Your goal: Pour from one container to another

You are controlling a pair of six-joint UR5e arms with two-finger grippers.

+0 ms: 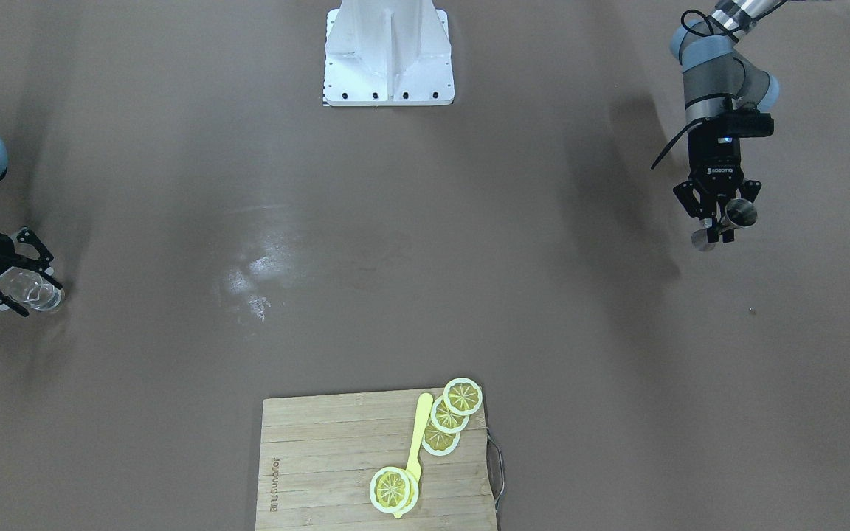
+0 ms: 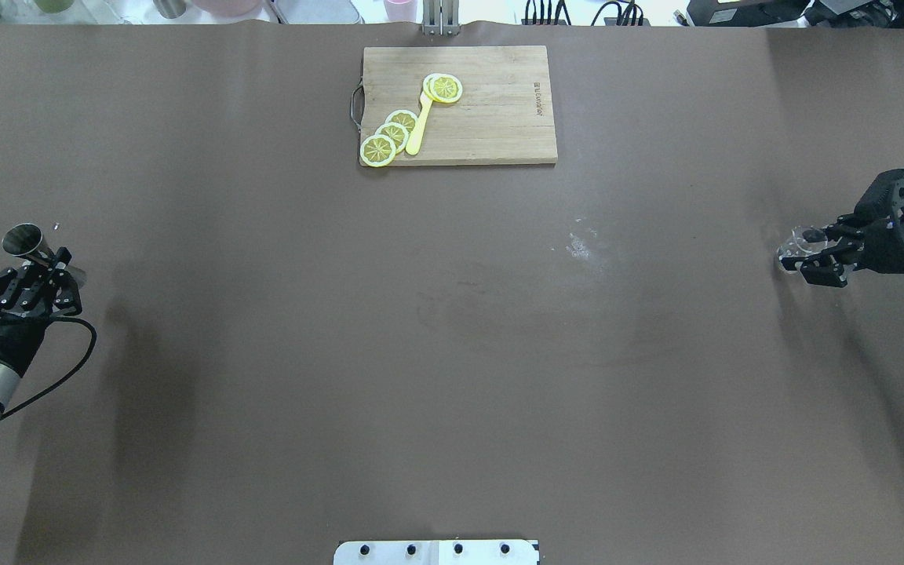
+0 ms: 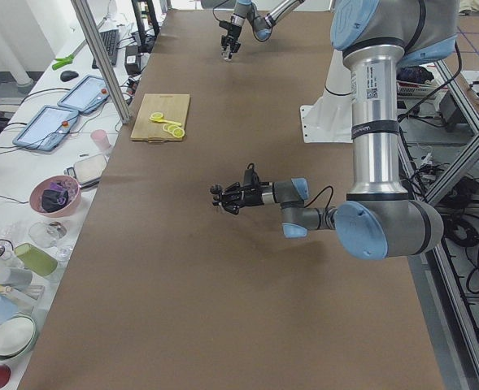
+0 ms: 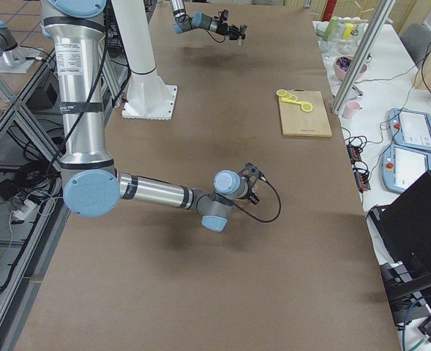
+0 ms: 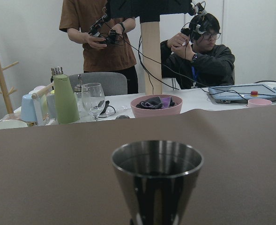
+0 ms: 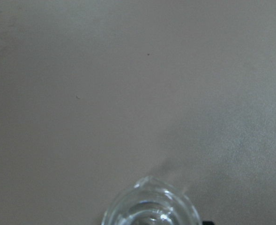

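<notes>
The steel jigger [image 2: 24,239] is at the table's left end, held at its waist by my left gripper [image 2: 48,271], which is shut on it. It stands about upright with its open mouth up in the left wrist view [image 5: 156,178] and shows at the right of the front-facing view [image 1: 738,214]. The clear glass cup [image 2: 801,243] is at the table's right end, with my right gripper [image 2: 813,257] opening around it. It also shows as the glass cup [image 1: 30,291] and as its rim [image 6: 149,208]. Only the jigger is lifted off the table, and the two are far apart.
A wooden cutting board [image 2: 499,118] with lemon slices [image 2: 389,137] and a yellow utensil [image 2: 419,125] lies at the far middle edge. A whitish smear [image 2: 577,245] marks the brown cloth. The robot base [image 1: 388,55] stands at the near edge. Two operators [image 5: 198,51] are beyond the far edge.
</notes>
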